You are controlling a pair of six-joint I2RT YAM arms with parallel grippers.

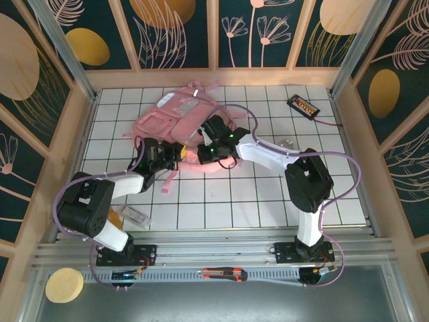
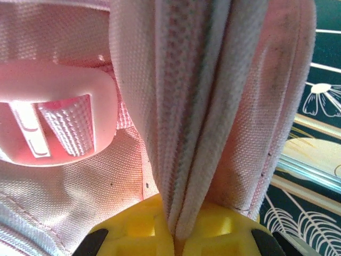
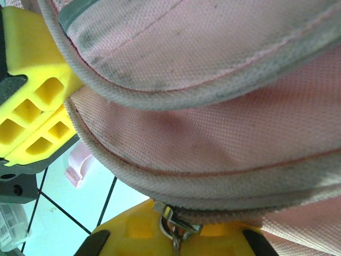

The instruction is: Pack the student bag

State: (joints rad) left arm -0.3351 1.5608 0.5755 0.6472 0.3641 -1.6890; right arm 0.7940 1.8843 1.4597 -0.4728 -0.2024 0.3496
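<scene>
The student bag (image 1: 175, 115), a big pink fabric backpack, lies at the back middle of the tiled table. My left gripper (image 1: 175, 153) is at its near edge, shut on a fold of the bag's zipper tape (image 2: 184, 160) pinched between the yellow fingers (image 2: 128, 226). A pink plastic buckle (image 2: 80, 106) shows beside it. My right gripper (image 1: 203, 155) meets the same edge from the right, shut on the metal zipper pull (image 3: 176, 223) under the bag's piped seam (image 3: 213, 186). The left gripper's yellow fingers (image 3: 37, 106) are close by in the right wrist view.
A black device with an orange face and cable (image 1: 303, 106) lies at the back right. A small clear item (image 1: 137, 215) sits by the left arm's base. A utility knife (image 1: 224, 274) and a yellow round sponge (image 1: 64, 284) lie on the front rail. Wooden walls surround the table.
</scene>
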